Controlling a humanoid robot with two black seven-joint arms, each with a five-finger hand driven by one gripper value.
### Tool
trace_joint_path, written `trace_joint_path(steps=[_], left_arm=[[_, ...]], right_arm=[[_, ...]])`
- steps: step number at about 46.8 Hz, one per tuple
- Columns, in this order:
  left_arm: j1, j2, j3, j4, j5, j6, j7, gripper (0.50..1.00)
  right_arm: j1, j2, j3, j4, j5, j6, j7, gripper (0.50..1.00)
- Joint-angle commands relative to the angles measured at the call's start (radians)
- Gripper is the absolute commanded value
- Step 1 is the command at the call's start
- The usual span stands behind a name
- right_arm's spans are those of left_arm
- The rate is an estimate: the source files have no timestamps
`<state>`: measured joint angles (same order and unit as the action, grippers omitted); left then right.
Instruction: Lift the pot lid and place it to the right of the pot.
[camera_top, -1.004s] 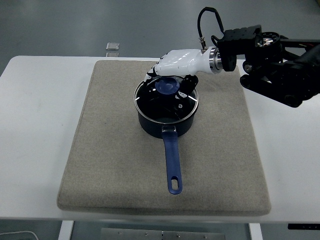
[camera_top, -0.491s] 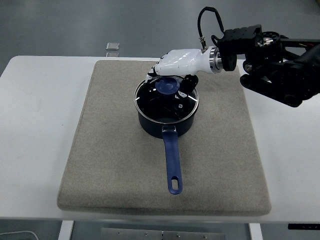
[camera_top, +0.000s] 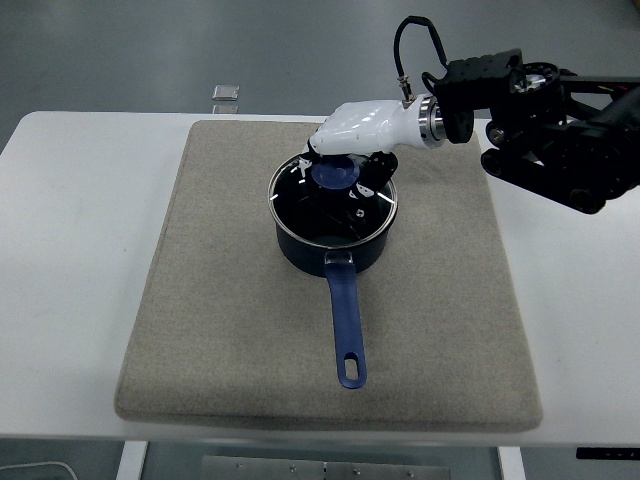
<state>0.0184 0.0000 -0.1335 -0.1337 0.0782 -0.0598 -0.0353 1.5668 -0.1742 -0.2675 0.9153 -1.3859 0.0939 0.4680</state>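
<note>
On the grey mat (camera_top: 250, 330) that covers most of the white table (camera_top: 70, 250), in the head view, the dark blue pot (camera_top: 333, 225) sits a little beyond the middle, its long blue handle (camera_top: 345, 325) pointing toward the near edge. The glass lid (camera_top: 330, 200) lies on the rim, seated as far as this view shows, with its round blue knob (camera_top: 333, 174) at the top. The right hand (camera_top: 350, 140), white-shelled on a black arm entering from the right edge, is directly over that knob, its dark fingers (camera_top: 378, 166) curled down around it and apparently grasping it, though the contact itself is hidden under the palm. The left hand is nowhere in the picture. A small metallic-looking fitting sits just past the table's far edge, well apart from the action.

That is the only view, so judgement follows from it. The step in hand looks like securing the knob before the lift. To do it well, the fingers should close evenly on both sides of the knob, then the hand should rise straight up until the lid clears the rim, keeping it level so it does not catch and drag the pot. The bare stretch of mat to the right of the pot looks a suitable landing place.
</note>
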Motion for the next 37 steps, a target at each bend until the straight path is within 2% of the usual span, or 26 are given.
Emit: trace_joint_path(steps=[1, 37], left_arm=[[0.000, 0.000, 0.000, 0.000, 0.000, 0.000, 0.000, 1.000], [0.000, 0.000, 0.000, -0.001, 0.000, 0.000, 0.000, 1.000]], right_arm=[[0.001, 0.024, -0.006, 0.000, -0.001, 0.001, 0.000, 0.500], [0.018, 0.027, -0.004, -0.032, 0.001, 0.018, 0.001, 0.500]])
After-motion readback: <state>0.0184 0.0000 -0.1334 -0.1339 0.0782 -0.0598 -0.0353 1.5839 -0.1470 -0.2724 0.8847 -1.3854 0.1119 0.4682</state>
